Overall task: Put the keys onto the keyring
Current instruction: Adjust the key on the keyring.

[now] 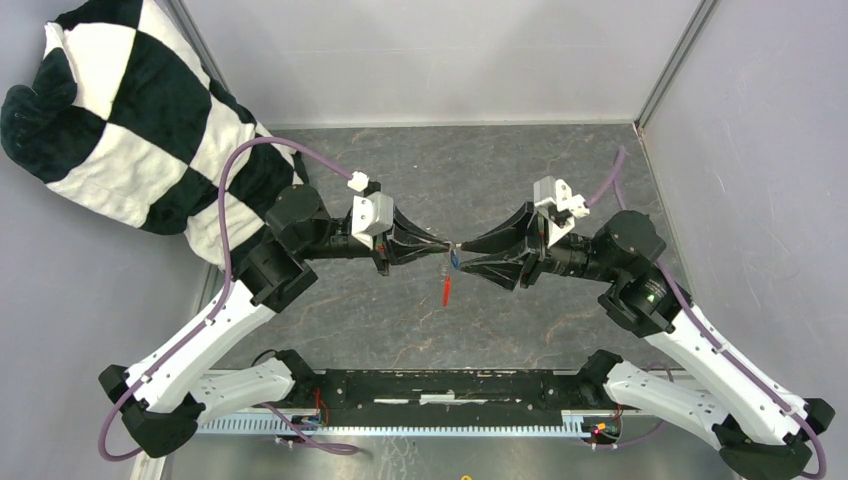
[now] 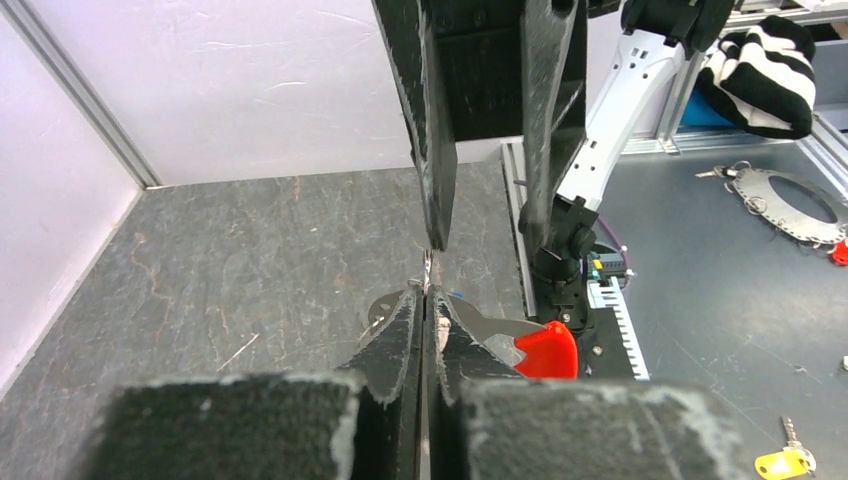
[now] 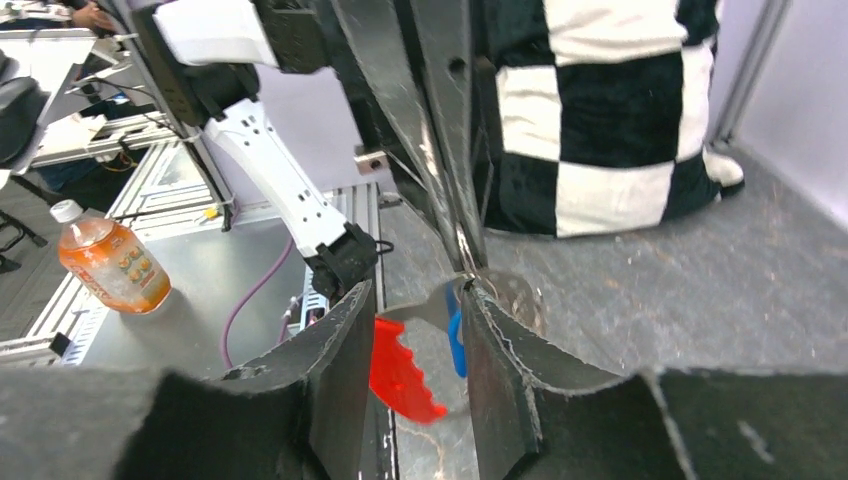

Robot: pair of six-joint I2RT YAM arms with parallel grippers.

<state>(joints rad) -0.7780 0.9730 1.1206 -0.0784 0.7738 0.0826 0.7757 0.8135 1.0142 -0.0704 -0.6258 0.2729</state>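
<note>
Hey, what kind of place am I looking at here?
Probably a robotics lab work cell: a grey stone-patterned table boxed in by white panel walls on aluminium posts, with a metal workbench alongside.

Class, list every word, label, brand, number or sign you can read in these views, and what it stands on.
None can be read.
Orange label on the clear plastic drink bottle: printed marks, too blurred to read.
Red oblong plastic tag: no print visible.

The left gripper and right gripper meet at frame centre, keyring hanging below. A cushion lies upper left.
</note>
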